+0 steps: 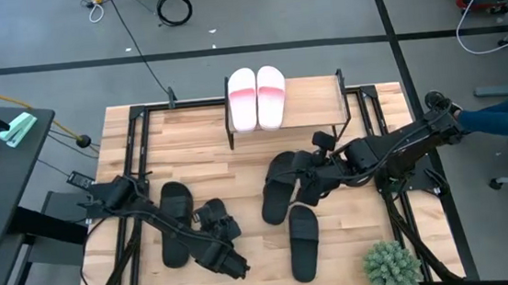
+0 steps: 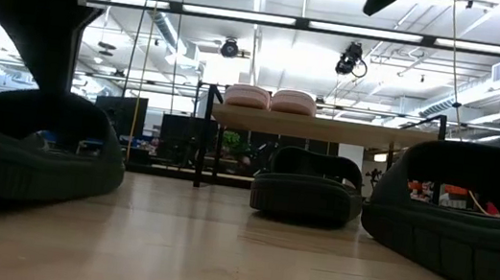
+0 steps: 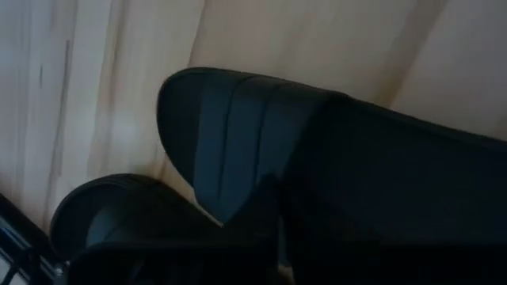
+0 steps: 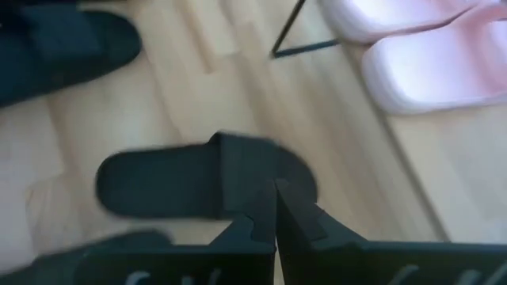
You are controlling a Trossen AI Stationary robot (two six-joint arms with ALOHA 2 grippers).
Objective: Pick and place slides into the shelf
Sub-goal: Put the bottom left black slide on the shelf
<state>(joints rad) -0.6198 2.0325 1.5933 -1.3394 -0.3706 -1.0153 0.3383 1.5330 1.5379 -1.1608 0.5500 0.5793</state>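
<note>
Pink slides [image 1: 256, 97], two of them, already lie side by side on the left part of the shelf [image 1: 315, 100]; the rest of its wooden board is bare. Four black slides are on the counter [image 1: 238, 171].

Step in hand, as judged: moving the empty right gripper [image 1: 308, 186] away above the slides. It is high over the slide pair [image 1: 281, 184] just in front of the shelf. In the right wrist view its fingers [image 4: 297, 218] are closed well above one slide [image 4: 198, 184]; they hold nothing.

Next move calls for: travel of the right gripper away to the front right, without a slide.

Left gripper [image 1: 232, 260] is low at the counter's front left, near two black slides [image 1: 176, 221]. Its wrist view shows a slide [image 3: 261, 142] close up; the fingers are nearly shut.

Obstructions:
- Shelf front frame posts, thin and black, lie on the approach path.
- A fourth slide [image 1: 304, 240] lies just in front of the right gripper.
- A plant [image 1: 392, 266] stands at the front right corner, clear of the path.
</note>
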